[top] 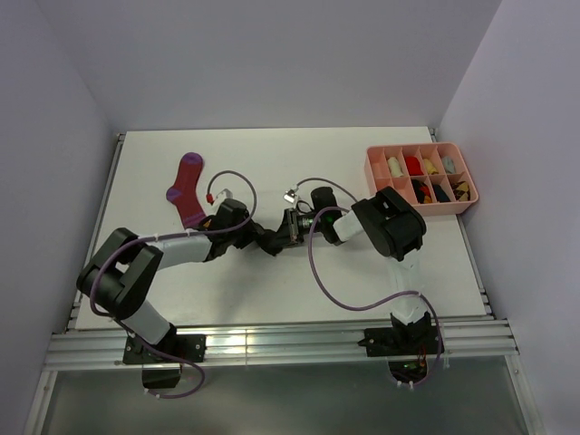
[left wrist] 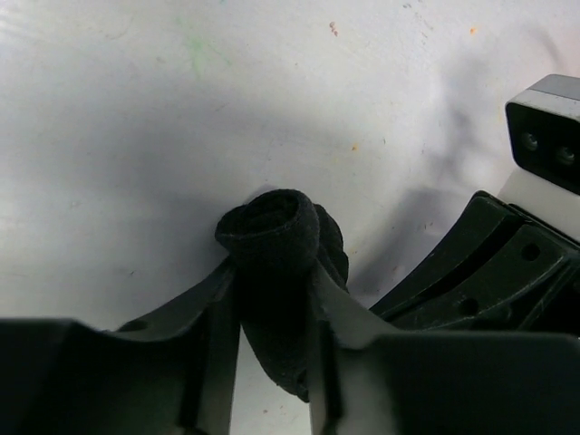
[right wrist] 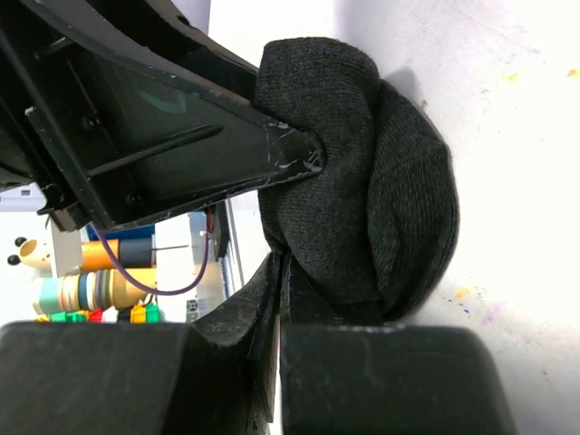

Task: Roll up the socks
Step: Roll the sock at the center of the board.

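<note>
Both jaws pinch the bundled black sock (left wrist: 272,237).

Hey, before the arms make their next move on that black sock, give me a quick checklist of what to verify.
1. Grip of left tool on black sock: ok, clamped between its fingers.
2. Grip of right tool: ok, closed on the sock's edge.
3. Sock bunched into a roll: ok; how tight, cannot tell.
4. Clearance between the tools: not ok, they crowd very close together.
5. The magenta sock out of the way: ok, lying flat and apart.
</note>
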Action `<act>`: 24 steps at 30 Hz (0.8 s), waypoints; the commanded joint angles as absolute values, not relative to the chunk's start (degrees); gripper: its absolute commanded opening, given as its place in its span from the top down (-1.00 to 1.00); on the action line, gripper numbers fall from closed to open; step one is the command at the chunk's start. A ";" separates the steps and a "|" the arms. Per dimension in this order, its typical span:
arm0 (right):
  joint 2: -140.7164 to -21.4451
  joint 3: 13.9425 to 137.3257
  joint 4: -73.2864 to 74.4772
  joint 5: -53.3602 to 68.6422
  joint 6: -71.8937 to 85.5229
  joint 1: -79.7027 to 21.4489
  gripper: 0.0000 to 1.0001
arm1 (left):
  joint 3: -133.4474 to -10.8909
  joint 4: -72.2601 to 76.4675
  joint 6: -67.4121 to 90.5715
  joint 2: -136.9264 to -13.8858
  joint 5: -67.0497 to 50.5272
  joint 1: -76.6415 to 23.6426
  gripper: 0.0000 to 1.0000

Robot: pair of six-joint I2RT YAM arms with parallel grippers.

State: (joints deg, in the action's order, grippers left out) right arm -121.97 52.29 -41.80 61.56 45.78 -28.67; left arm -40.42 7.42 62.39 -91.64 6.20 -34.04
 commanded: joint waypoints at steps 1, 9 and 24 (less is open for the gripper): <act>-120.77 53.17 -37.55 59.16 42.38 -28.04 1.00 | -42.53 6.07 61.61 -94.83 7.29 -34.72 0.38; -107.60 52.74 -18.03 45.20 24.36 -29.00 0.22 | -45.87 2.11 59.95 -97.38 7.56 -35.24 0.99; -89.74 42.37 -22.31 -4.55 -3.94 -48.85 -0.25 | -55.36 -11.59 55.90 -99.14 3.96 -35.24 0.99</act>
State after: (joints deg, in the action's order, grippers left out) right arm -90.43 45.60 -17.02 8.84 4.43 -45.39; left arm -52.84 -4.49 58.43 -97.93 5.52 -34.92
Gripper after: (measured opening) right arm 0.618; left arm 0.075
